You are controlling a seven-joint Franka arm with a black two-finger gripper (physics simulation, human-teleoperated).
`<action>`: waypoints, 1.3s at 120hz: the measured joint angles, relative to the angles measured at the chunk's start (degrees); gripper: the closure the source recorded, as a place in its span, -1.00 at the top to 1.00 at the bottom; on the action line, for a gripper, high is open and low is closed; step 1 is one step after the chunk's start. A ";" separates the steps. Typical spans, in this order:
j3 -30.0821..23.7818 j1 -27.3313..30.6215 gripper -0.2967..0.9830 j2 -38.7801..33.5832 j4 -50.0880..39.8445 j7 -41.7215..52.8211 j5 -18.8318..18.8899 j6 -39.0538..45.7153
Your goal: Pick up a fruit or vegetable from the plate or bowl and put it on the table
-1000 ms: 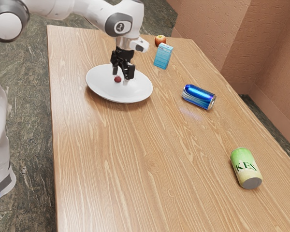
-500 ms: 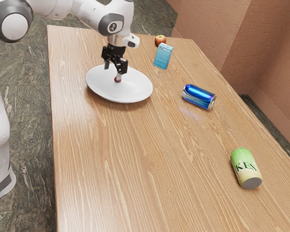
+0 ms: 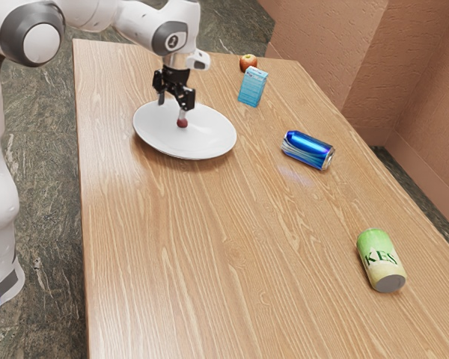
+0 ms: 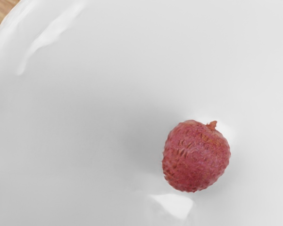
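In the exterior view my gripper (image 3: 172, 106) stands open above the white plate (image 3: 209, 142), its two fingers apart. The small red lychee (image 3: 182, 123) lies on the plate just below the fingertip on the exterior view's right. In the wrist view the lychee (image 4: 196, 156) shows its bumpy skin and short stem, resting on the plate (image 4: 85, 122) with nothing gripping it.
A blue carton (image 3: 252, 87) and a red apple (image 3: 248, 63) stand toward the table's far end. A blue can (image 3: 307, 149) lies beyond the plate toward the exterior view's right, and a green can (image 3: 381, 260) is nearer the camera on the wooden table (image 3: 209, 262).
My gripper has shifted toward the exterior view's left over the plate, most of it in the first half second. The lychee has stayed where it was.
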 joint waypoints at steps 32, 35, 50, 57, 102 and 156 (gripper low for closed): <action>-1.67 5.32 0.53 1.09 0.45 -0.12 -0.87 0.78; -1.79 5.61 0.53 1.11 0.64 -0.13 -0.89 0.83; -2.90 6.66 0.54 1.02 1.76 -0.18 -0.95 1.01; -3.24 6.53 0.54 1.04 2.27 -0.20 -0.97 1.04; -4.01 -1.69 0.54 1.14 2.44 -0.20 -1.15 0.72; -2.93 -9.59 0.54 1.88 2.54 -0.19 -1.26 0.93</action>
